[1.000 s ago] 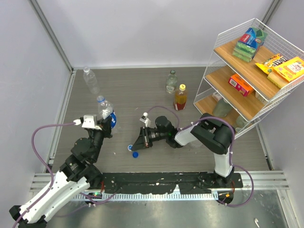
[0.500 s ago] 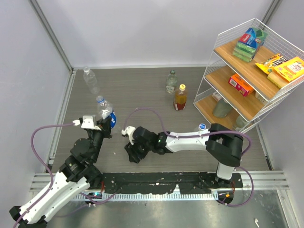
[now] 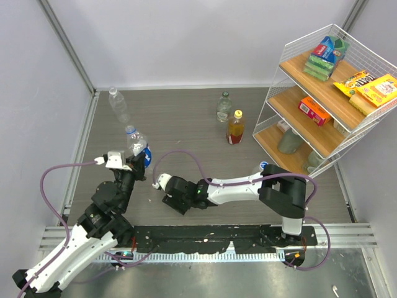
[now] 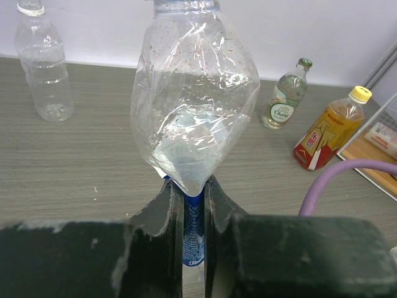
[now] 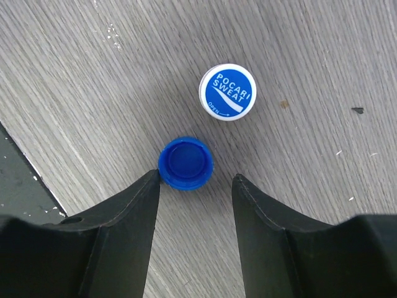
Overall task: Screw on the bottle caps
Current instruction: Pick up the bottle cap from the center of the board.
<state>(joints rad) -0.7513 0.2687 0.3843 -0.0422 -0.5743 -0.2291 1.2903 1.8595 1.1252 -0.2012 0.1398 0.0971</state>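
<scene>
My left gripper (image 3: 139, 162) is shut on the lower part of a crumpled clear bottle (image 3: 137, 144) with a blue label (image 4: 193, 226), held upright; its neck runs out of the top of the left wrist view. The bottle's body (image 4: 195, 105) bulges above the left gripper (image 4: 195, 186). My right gripper (image 5: 196, 178) points down at the table, open. A dark blue cap (image 5: 185, 163) lies open side up just ahead of the right gripper, touching the left fingertip. A white cap with a blue middle (image 5: 227, 92) lies beyond it. From above, the right gripper (image 3: 173, 198) hides both caps.
A clear bottle (image 3: 118, 104) stands at the back left. A green-capped clear bottle (image 3: 224, 107) and an amber bottle with a yellow cap (image 3: 235, 127) stand mid-back. A wire shelf rack (image 3: 280, 62) with snack boxes fills the right. A purple cable (image 4: 338, 177) loops beside the left gripper.
The right arm turned its wrist and lowered over the two caps, and its gripper went from shut to open. The left gripper and its bottle have not moved.
</scene>
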